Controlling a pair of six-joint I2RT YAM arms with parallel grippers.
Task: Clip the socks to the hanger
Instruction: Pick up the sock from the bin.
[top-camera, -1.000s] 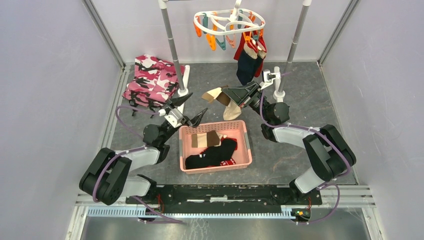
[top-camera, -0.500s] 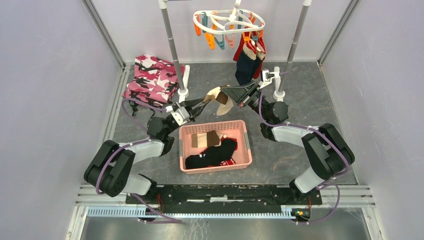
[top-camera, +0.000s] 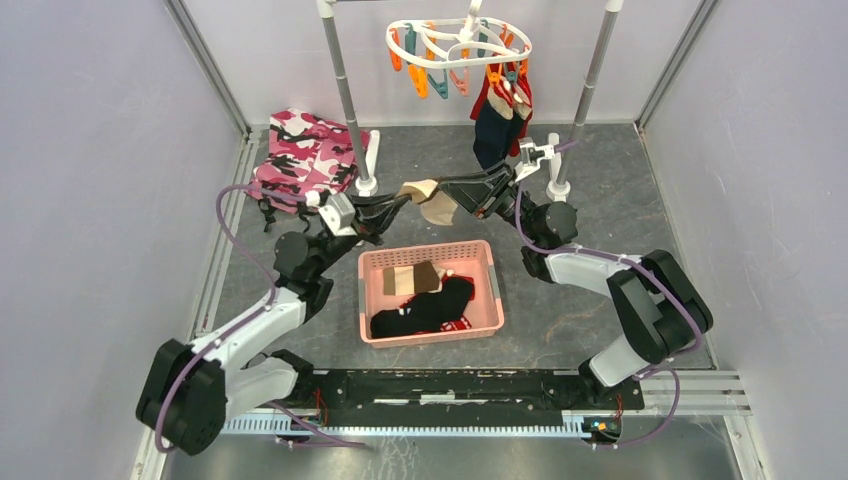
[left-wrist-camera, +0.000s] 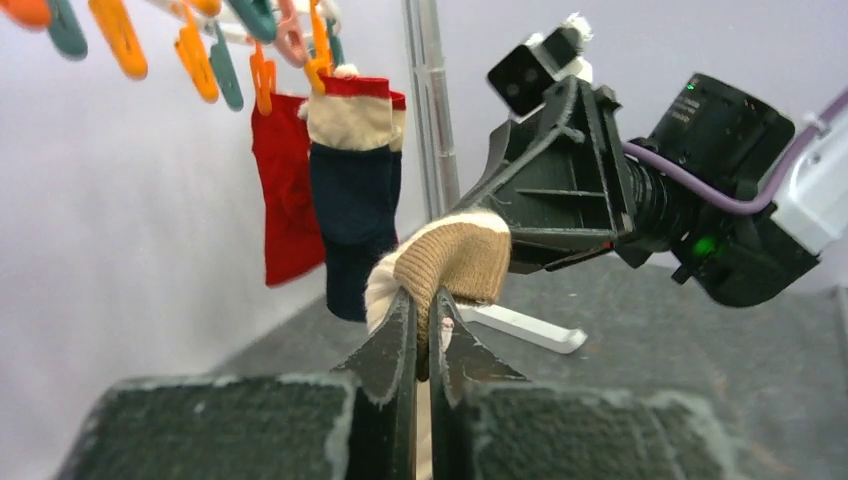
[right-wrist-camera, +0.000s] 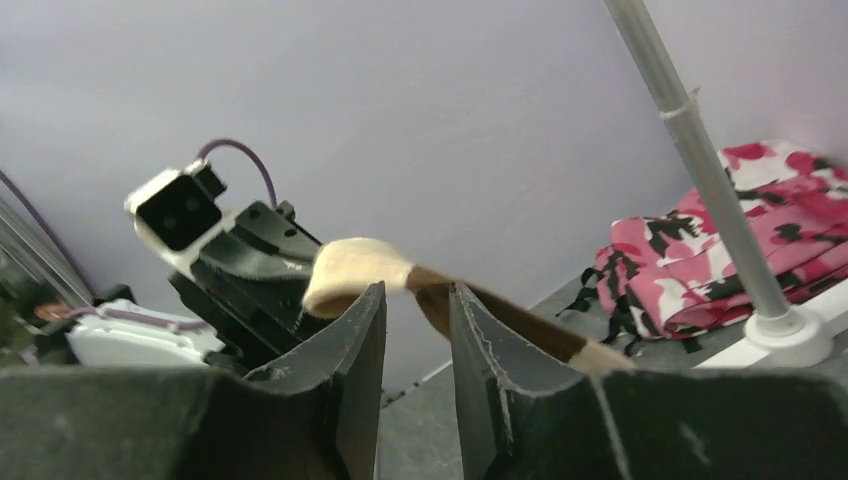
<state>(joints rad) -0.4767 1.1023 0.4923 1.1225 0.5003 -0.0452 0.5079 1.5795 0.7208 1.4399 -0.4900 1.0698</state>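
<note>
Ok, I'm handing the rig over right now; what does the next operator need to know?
Left gripper: shut on the tan sock.
Right gripper: jaws apart around that sock, not clamping.
Done: red and navy socks hang clipped on the hanger.
To do: clip the tan sock, then the socks in the pink basket.

1. One hanger (top-camera: 458, 42).
2. At least one red sock (left-wrist-camera: 285, 200) and two navy socks (left-wrist-camera: 355, 220) clipped to it.
3. One tan sock (top-camera: 435, 207), aloft.
4. One basket (top-camera: 497, 290); the socks (top-camera: 420, 310) heaped inside cannot be counted.
5. Two rack poles (top-camera: 345, 90).
6. One camouflage cloth (top-camera: 305, 160).
</note>
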